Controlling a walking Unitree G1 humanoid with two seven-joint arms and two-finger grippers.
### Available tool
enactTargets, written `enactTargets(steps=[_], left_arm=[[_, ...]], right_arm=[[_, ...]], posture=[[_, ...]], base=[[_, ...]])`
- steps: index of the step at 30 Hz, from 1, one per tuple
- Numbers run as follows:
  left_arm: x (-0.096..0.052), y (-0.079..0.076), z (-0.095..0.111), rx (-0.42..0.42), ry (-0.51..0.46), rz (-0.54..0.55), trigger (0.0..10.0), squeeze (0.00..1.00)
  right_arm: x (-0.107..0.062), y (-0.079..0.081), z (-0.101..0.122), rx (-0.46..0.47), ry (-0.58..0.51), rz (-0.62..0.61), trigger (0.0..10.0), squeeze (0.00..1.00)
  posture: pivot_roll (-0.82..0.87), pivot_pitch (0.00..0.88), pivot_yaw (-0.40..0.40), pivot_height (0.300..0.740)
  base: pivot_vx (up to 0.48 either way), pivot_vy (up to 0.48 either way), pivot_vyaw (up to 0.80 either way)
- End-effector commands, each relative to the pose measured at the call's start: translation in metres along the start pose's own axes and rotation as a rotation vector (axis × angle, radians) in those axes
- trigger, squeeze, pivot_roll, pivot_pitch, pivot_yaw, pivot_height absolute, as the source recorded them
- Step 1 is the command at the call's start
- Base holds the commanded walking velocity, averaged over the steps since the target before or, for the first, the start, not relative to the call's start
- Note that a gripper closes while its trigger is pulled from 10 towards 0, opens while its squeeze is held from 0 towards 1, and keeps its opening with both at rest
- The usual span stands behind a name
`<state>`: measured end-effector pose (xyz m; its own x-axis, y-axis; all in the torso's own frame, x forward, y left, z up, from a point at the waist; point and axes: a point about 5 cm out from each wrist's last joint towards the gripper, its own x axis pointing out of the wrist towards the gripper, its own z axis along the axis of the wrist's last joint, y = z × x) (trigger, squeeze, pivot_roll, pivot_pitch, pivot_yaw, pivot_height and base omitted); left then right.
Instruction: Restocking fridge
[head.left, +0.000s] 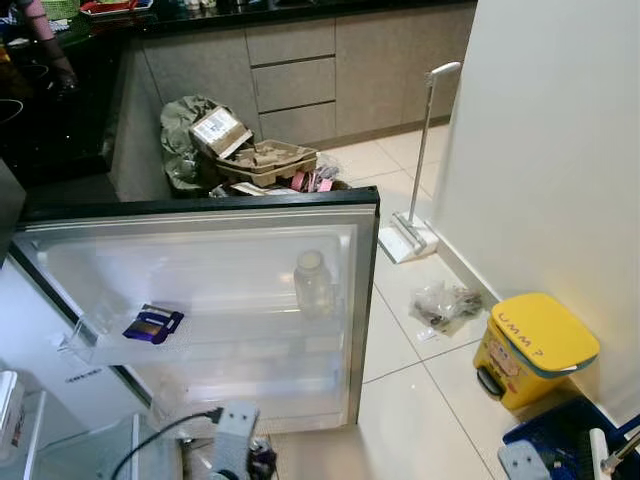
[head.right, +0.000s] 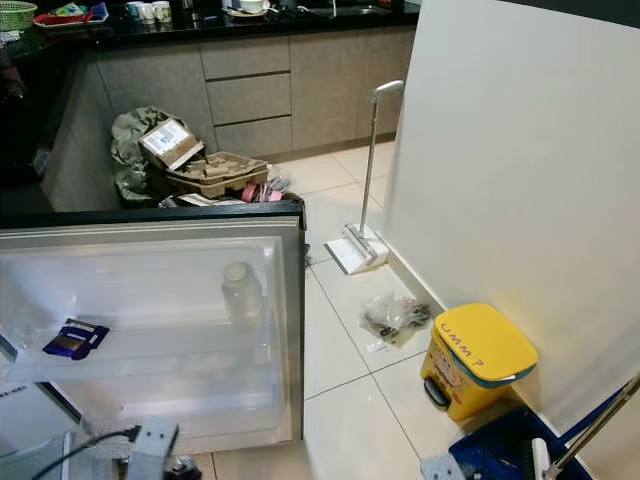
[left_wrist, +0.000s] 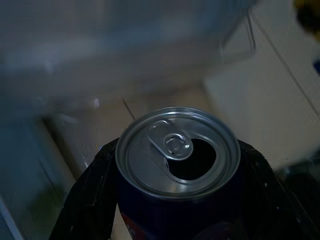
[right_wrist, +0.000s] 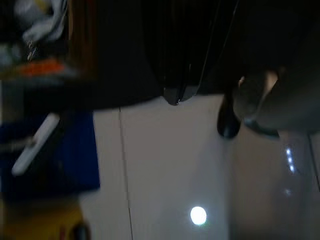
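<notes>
The fridge door (head.left: 365, 300) stands wide open in front of me, its inner side facing me. On its door shelf (head.left: 100, 345) lie a purple packet (head.left: 153, 324) and a clear plastic bottle (head.left: 312, 283). My left gripper (left_wrist: 175, 200) is shut on an opened dark blue drink can (left_wrist: 177, 155), one black finger (left_wrist: 85, 200) on each side. The left wrist (head.left: 232, 440) shows low down, just below the door shelf. In the dark right wrist view my right gripper (right_wrist: 175, 97) hangs over the pale floor with its tips together.
A yellow pedal bin (head.left: 532, 348) and a blue dustpan (head.left: 560, 445) stand by the white wall on the right. A floor mop (head.left: 410, 235) and a plastic bag (head.left: 445, 303) are on the tiles. Cardboard rubbish (head.left: 255, 160) is piled behind the door. A person's arm (head.left: 45, 40) is at the counter.
</notes>
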<state>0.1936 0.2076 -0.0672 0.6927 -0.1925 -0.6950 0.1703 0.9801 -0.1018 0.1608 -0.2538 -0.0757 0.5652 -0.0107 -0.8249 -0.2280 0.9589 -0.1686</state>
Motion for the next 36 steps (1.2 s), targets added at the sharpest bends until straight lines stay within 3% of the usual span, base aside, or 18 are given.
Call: enactTargets(steps=[1,5,8,9,12,14,19,22,36], left_arm=[[-0.003,0.007,0.005,-0.008,-0.038,-0.015,10.0,0.00],[-0.007,0.015,0.015,0.003,-0.113,-0.082,10.0,0.00],[-0.013,0.026,0.030,0.043,-0.187,-0.144,10.0,0.00],[-0.013,0.026,0.030,0.043,-0.187,-0.144,10.0,0.00],[-0.018,0.032,0.043,0.062,-0.250,-0.216,10.0,0.00],[-0.020,0.034,0.052,0.128,-0.285,-0.241,10.0,0.00],[-0.023,0.030,0.058,0.208,-0.297,-0.365,10.0,0.00],[-0.028,0.020,0.069,0.280,-0.324,-0.588,10.0,0.00],[-0.039,0.018,0.090,0.363,-0.397,-0.789,10.0,0.00]], right_arm=[[-0.001,0.000,0.004,-0.016,-0.030,0.054,10.0,0.00],[-0.005,-0.008,0.017,0.007,-0.126,0.192,10.0,0.00],[-0.015,-0.026,0.037,0.029,-0.255,0.363,10.0,0.00],[-0.015,-0.026,0.037,0.029,-0.255,0.363,10.0,0.00],[-0.028,-0.037,0.052,-0.006,-0.340,0.544,10.0,0.00],[-0.037,-0.046,0.061,-0.055,-0.356,0.630,10.0,0.00],[-0.046,-0.058,0.071,-0.137,-0.349,0.662,10.0,0.00],[-0.063,-0.066,0.088,-0.232,-0.389,0.734,10.0,0.00],[-0.106,-0.060,0.130,-0.411,-0.500,0.834,10.0,0.00]], posture=[[0.00,0.000,0.007,0.740],[0.00,0.000,0.005,0.740],[0.00,0.000,0.007,0.740],[0.00,0.000,0.007,0.740],[-0.01,0.000,0.008,0.740],[-0.01,0.000,0.008,0.740],[-0.01,0.000,0.005,0.740],[0.00,0.000,0.002,0.740],[-0.01,0.000,0.008,0.740]], base=[[0.000,0.000,0.00],[0.000,0.000,0.00],[0.000,0.000,0.00],[0.000,0.000,0.00],[0.000,0.000,0.00],[0.000,0.000,0.00],[0.000,0.000,0.00],[0.000,0.000,0.00],[0.000,0.000,0.00]])
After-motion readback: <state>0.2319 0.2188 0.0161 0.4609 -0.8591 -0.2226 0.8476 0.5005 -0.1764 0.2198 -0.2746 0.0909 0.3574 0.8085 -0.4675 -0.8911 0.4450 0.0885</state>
